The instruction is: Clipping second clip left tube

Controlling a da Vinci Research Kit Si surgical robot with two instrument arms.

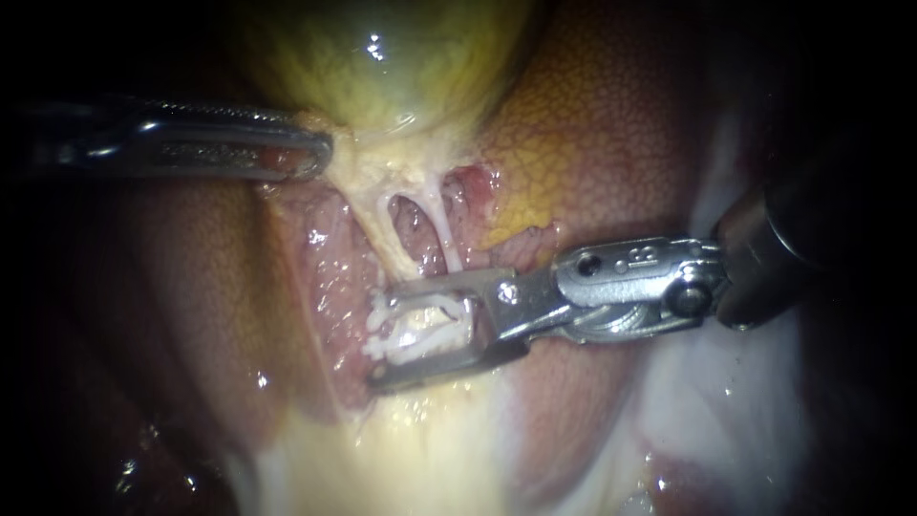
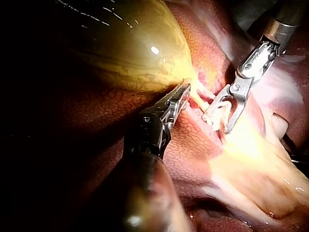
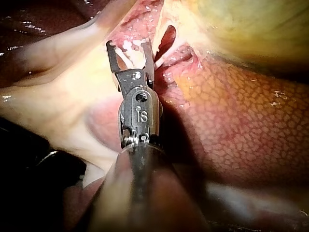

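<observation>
Our left instrument (image 1: 320, 153) pinches the gallbladder (image 1: 382, 57) at ten o'clock; our right instrument (image 1: 377, 339), jaws wide and holding a clip (image 1: 425, 334), could miss the left tube (image 1: 382, 229).

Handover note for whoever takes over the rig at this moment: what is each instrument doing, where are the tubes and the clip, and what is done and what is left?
Left instrument: jaws shut on the gallbladder at its neck.
Right instrument: jaws stand apart and hold a white clip that is not yet squeezed closed.
The left tube and right tube run from the neck down to the upper jaw, over the liver.
Done: clip brought to the tubes' lower end.
Left: check that only the left tube lies in the clip (I cannot tell), then close and release.
</observation>
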